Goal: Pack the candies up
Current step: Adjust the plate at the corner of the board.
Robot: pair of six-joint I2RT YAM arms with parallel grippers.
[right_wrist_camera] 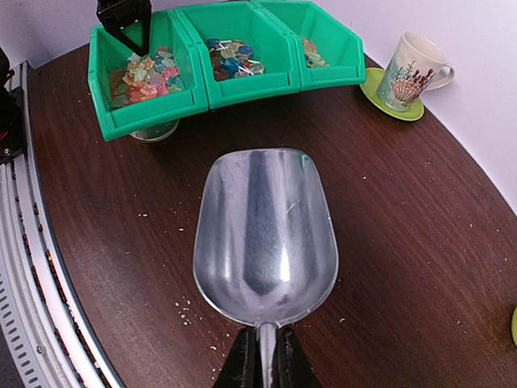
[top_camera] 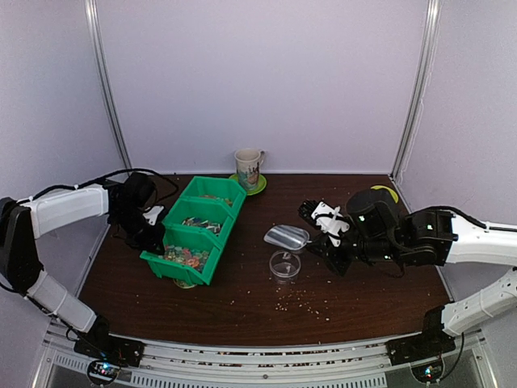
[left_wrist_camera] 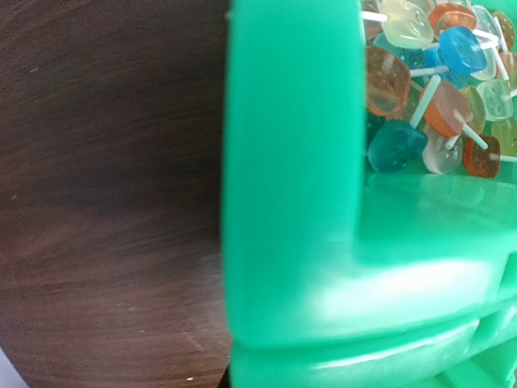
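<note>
Green plastic bin row held the mixed-colour candies, left gripper pinched on its wall, right gripper clamped on empty silver metal scoop; careless tilting could spill pieces beside the clear round dish.

no readable text, labels, brands or numbers in view

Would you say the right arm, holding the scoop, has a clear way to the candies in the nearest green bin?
Probably yes: nothing stands between the scoop and that open-topped bin. The left fingers grip one edge of it, leaving most of the candies exposed.
</note>
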